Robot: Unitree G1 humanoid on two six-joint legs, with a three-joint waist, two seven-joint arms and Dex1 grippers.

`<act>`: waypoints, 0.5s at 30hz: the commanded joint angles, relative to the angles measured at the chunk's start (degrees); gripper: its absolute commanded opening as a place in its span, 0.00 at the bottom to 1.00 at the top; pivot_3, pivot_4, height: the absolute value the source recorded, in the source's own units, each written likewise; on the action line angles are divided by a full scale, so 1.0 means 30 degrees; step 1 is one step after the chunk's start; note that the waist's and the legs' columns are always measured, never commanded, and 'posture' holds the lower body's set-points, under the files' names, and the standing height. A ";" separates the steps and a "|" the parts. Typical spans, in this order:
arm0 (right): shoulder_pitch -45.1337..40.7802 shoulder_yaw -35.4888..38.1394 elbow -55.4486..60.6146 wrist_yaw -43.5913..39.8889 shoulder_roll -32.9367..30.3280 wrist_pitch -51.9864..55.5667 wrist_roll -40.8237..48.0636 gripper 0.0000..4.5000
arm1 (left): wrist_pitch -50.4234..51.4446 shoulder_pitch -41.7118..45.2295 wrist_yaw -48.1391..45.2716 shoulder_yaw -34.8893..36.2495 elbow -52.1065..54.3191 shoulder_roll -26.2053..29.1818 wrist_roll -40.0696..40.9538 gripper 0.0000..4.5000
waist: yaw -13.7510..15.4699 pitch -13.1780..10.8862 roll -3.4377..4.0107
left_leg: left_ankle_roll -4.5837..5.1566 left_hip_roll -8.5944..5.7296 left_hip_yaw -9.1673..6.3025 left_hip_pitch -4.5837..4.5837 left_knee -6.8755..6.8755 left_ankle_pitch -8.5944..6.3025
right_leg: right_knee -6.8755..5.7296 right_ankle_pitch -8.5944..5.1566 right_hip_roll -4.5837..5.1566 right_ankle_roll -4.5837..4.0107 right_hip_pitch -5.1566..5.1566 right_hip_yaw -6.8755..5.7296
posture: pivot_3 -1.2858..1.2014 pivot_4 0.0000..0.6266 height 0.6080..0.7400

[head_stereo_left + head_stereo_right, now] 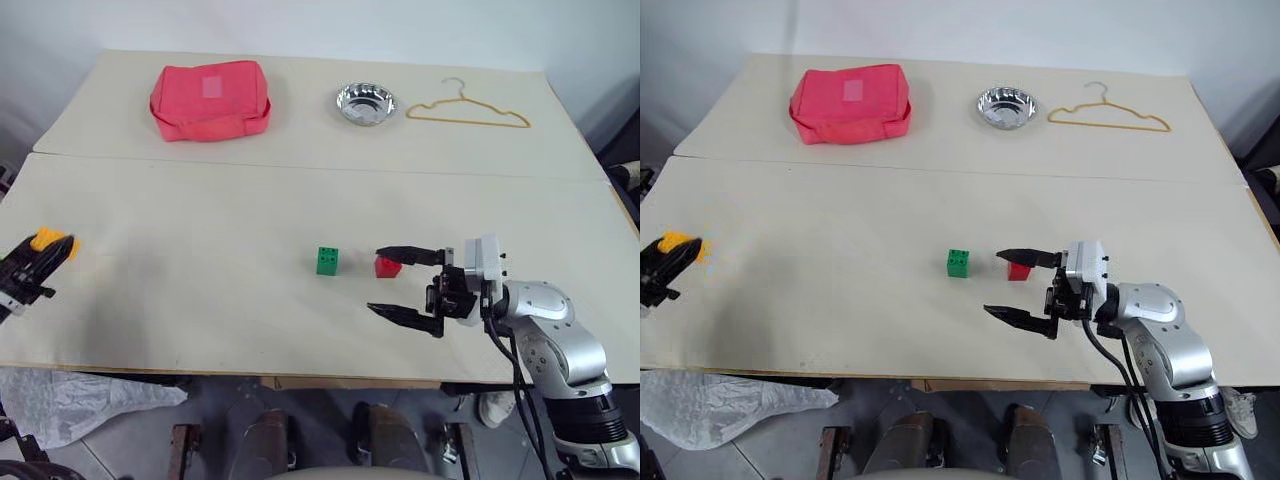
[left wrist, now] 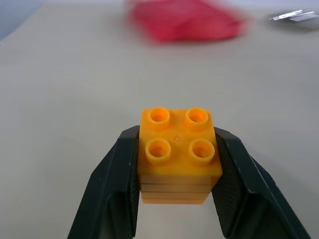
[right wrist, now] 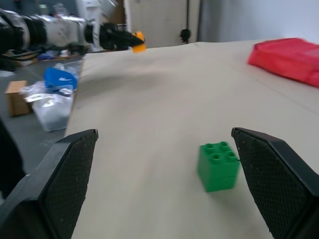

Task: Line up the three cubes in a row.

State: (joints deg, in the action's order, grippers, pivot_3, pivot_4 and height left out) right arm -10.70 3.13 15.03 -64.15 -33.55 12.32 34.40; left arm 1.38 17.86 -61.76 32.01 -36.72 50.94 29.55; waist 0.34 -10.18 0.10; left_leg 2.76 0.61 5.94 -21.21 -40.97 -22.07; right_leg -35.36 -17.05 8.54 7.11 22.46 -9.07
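Note:
The orange-yellow cube (image 2: 178, 154) is clamped between the black fingers of my left gripper (image 1: 45, 250), held well above the table at its far left edge. Near the middle of the table rests the green cube (image 1: 327, 261), studs up. The red cube (image 1: 387, 267) lies just to its right, partly behind the upper finger of my right gripper (image 1: 405, 283). That gripper points left, level over the table, jaws wide open with nothing between them. The green cube (image 3: 218, 166) sits ahead of its fingertips.
At the back of the table a large red pouch (image 1: 210, 100) lies on the left, a small metal bowl (image 1: 365, 103) in the middle and a wire hanger (image 1: 467, 108) on the right. A seam (image 1: 300, 165) splits the back board from the front one.

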 commanded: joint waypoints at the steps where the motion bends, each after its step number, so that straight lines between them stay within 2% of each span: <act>1: 0.0738 0.1319 0.0664 0.0083 -0.0713 -0.0435 0.0109 1.00 | 0.0686 0.1045 -0.2984 -0.2644 0.2927 -0.0122 0.0110 0.34 | 0.0092 -0.0001 0.0002 | 0.0001 -0.0004 -0.0003 0.0003 0.0000 0.0001 | -0.0005 0.0000 -0.0002 0.0000 0.0000 -0.0002 | 0.52 0.24 1.00; 4: 0.1164 0.1710 0.0671 -0.0059 -0.1052 -0.0493 0.0128 1.00 | 0.0465 0.2304 -0.4646 -0.4899 0.3950 -0.0585 -0.0545 0.34 | -0.0059 -0.0002 0.0002 | 0.0002 0.0009 0.0035 0.0005 0.0001 0.0001 | 0.0002 0.0000 -0.0019 0.0001 0.0007 0.0001 | 0.52 0.24 1.00; 7: 0.1600 0.2261 0.0477 -0.0220 -0.1466 -0.0661 0.0025 1.00 | -0.0877 0.4848 -0.7466 -0.8617 0.3597 -0.2010 -0.2219 0.34 | -0.0037 -0.0005 0.0007 | 0.0000 -0.0005 0.0049 0.0005 0.0002 0.0002 | 0.0002 -0.0001 -0.0040 0.0000 0.0010 -0.0006 | 0.52 0.24 1.00; 10: 0.2123 0.2885 0.0681 0.0076 -0.1709 -0.0728 0.0081 1.00 | -0.2376 0.7148 -0.9487 -1.0842 0.0765 -0.3224 -0.3868 0.34 | -0.0074 -0.0005 0.0007 | 0.0003 -0.0076 0.0081 0.0007 -0.0001 0.0004 | 0.0011 -0.0001 -0.0043 0.0001 0.0008 -0.0002 | 0.52 0.24 1.00; 15: 0.3861 0.4061 0.1817 0.0586 -0.1966 -0.0265 0.0576 1.00 | -0.5118 1.0467 -0.9749 -1.2143 -0.4689 -0.4860 -0.5552 0.34 | -0.0144 -0.0009 -0.0001 | -0.0004 -0.0004 0.0115 -0.0014 0.0023 0.0007 | 0.0084 -0.0006 -0.0109 0.0009 0.0036 -0.0018 | 0.52 0.24 1.00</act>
State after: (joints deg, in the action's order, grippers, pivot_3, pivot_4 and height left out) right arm 0.37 13.35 17.17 -62.82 -38.83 11.59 34.72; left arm -10.84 47.53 -86.05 -4.15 -47.89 36.45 14.20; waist -0.09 -10.20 0.10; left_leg 2.75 0.62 6.30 -21.25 -40.91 -22.05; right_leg -35.10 -17.06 8.20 7.13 22.57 -9.13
